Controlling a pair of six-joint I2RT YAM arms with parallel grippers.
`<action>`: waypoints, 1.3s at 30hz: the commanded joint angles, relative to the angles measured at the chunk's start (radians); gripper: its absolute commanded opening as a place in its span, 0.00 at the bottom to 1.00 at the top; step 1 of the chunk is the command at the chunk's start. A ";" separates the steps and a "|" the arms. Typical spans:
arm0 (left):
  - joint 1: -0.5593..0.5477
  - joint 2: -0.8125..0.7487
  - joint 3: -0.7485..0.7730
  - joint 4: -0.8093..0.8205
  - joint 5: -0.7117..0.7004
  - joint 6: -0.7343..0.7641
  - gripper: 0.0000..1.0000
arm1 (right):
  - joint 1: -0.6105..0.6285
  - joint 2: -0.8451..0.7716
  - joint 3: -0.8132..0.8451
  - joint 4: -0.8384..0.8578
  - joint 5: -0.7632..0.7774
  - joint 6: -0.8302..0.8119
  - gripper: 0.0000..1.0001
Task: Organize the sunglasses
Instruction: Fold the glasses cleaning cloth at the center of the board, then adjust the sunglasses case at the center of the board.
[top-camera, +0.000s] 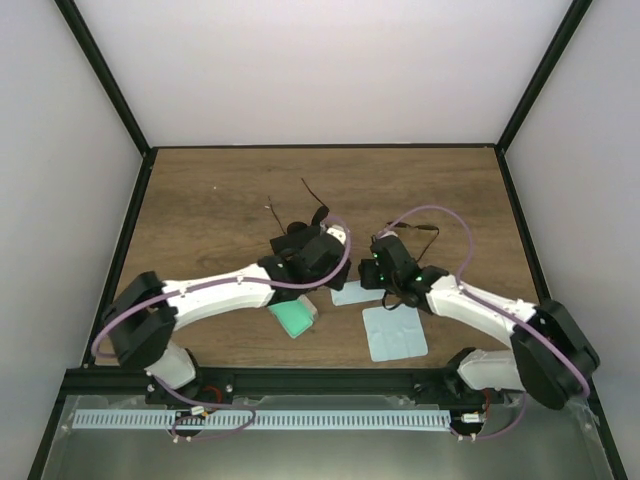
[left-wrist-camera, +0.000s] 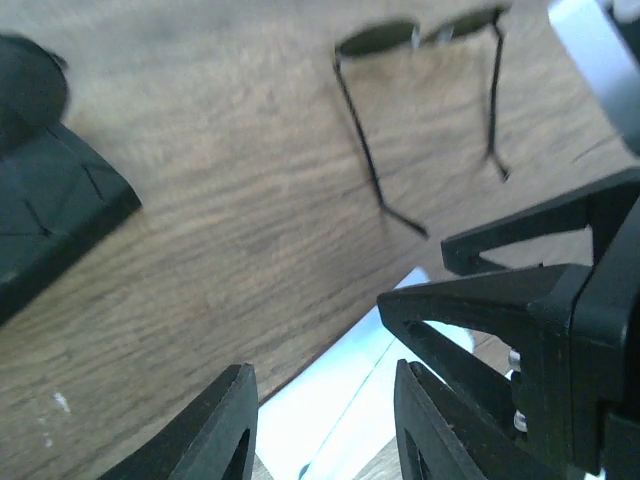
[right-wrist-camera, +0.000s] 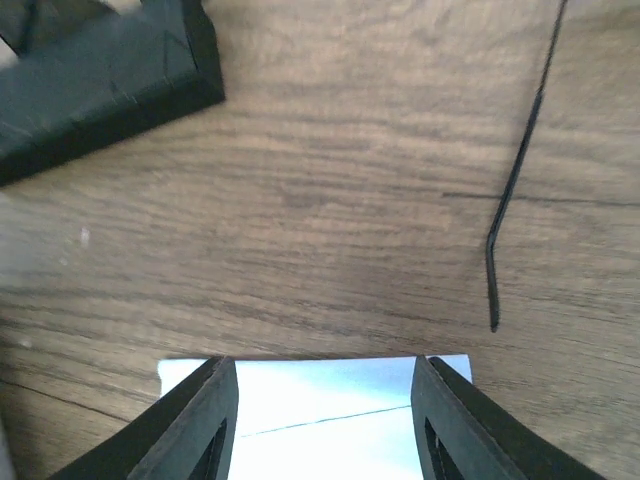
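Both tools stand released: our left gripper (left-wrist-camera: 322, 378) and our right gripper (right-wrist-camera: 322, 365) have their jaws parted with nothing clamped between them. They hang close together, almost nose to nose, over the middle of the wooden table (top-camera: 200, 200).

Nearest us, the near cloth (top-camera: 393, 333) lies flat and light blue on the wood. The middle cloth (top-camera: 352, 294) sits partly under both grippers, and its pale edge shows between each set of fingers in the wrist views. A teal-green folded thing (top-camera: 293, 318) rests beside our left arm; we cannot tell what it is.

One pair of sunglasses (left-wrist-camera: 380, 38) lies on bare wood beyond the middle cloth. Its lenses are away from our left gripper and its long arms reach back toward the cloth's edge. From above, the thin arms of a second pair (top-camera: 308, 190) stick out behind the left gripper.

We judge that we are between grasps, since neither pair is held or resting on a cloth. The next move calls for one gripper to reach past the cloth and come down low. It should close on the wire frame near the bridge, not on a lens, while the other gripper gives room.
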 joint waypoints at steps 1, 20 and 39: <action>-0.001 -0.161 -0.010 -0.041 -0.109 0.036 0.43 | -0.001 -0.157 -0.028 -0.009 0.035 0.060 0.50; 0.330 -0.485 -0.338 -0.095 -0.146 -0.151 0.04 | 0.649 -0.097 -0.117 0.112 0.026 0.320 0.08; 0.355 -0.418 -0.371 -0.045 -0.150 -0.127 0.08 | 0.690 0.428 0.188 0.309 -0.057 0.204 0.08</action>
